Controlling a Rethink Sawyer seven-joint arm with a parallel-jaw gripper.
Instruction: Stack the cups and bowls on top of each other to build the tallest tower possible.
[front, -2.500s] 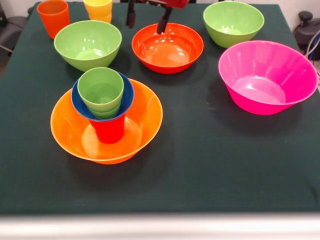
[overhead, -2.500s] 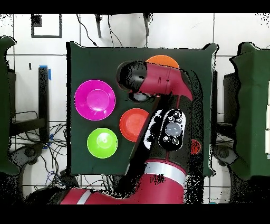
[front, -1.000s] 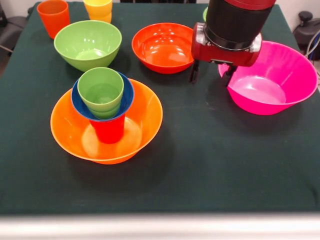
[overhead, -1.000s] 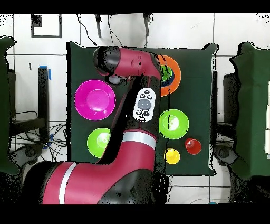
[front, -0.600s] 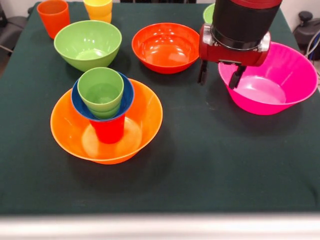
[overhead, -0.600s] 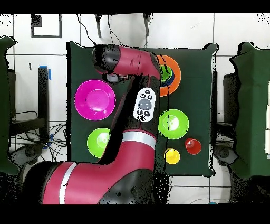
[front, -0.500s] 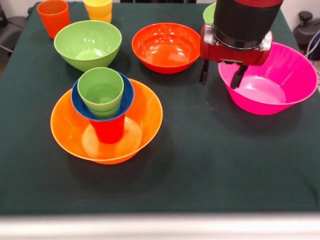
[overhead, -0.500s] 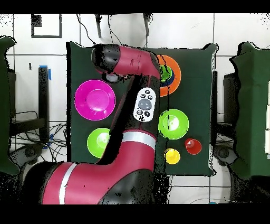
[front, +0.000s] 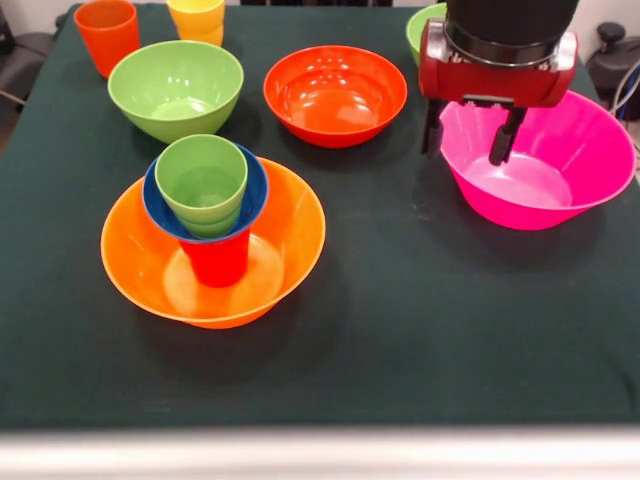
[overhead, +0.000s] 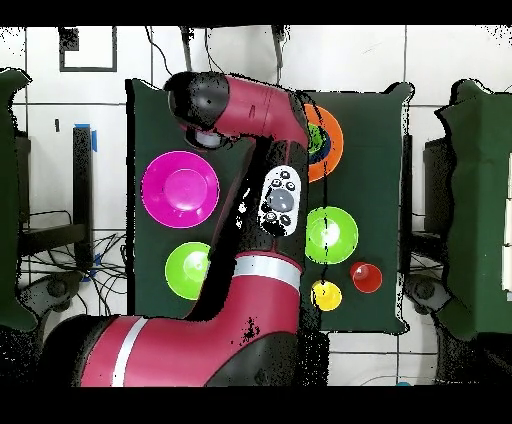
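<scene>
End effector (front: 466, 140) now above table beside pink bowl (front: 560, 160)

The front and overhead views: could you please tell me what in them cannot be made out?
- Front view: the far green bowl is mostly hidden behind the gripper.
- Front view: the yellow cup is cut off by the top edge.
- Overhead view: the red-orange bowl is hidden under the arm.
- Overhead view: the tower in the orange bowl is partly covered by the arm.
- Front view: how many green cups are nested cannot be told.
</scene>
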